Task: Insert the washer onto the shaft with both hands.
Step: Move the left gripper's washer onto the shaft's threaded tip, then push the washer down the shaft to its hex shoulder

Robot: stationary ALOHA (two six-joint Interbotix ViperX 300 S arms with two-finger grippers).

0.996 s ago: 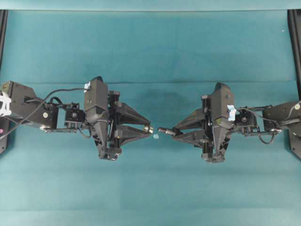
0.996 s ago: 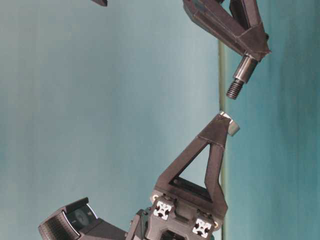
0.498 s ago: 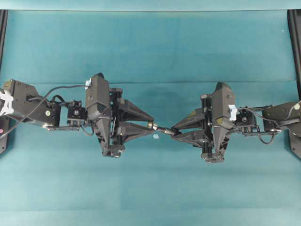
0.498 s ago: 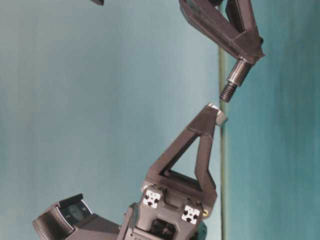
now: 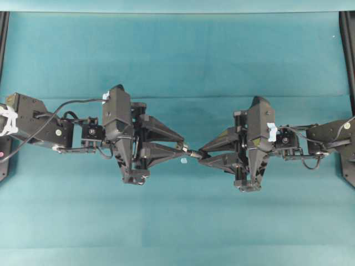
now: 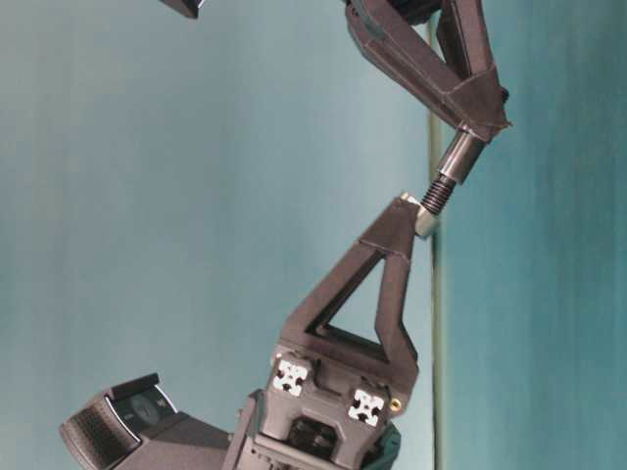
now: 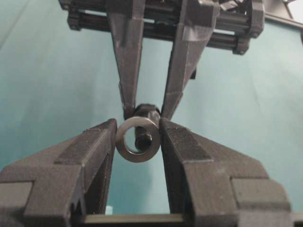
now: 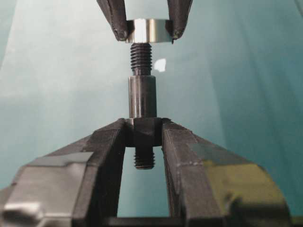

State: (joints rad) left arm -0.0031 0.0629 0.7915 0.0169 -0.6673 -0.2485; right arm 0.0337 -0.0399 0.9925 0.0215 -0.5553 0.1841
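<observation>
Mid-air over teal surface (image 5: 183,61), both held things meet at centre. Left gripper (image 7: 138,138) pinching washer (image 7: 138,139) by its rim, hole facing right. Right gripper (image 8: 143,132) pinching shaft (image 8: 142,97) at thick middle, threaded tip at hole. Both look rigid, light, slippery; edge grip suits. Pale speck (image 5: 183,160) on surface below.

Hidden parts where the two pieces meet

The dark grey stepped metal shaft (image 8: 141,97) hides its threaded tip behind the silvery metal washer ring (image 8: 147,30); how far it enters cannot be told.
</observation>
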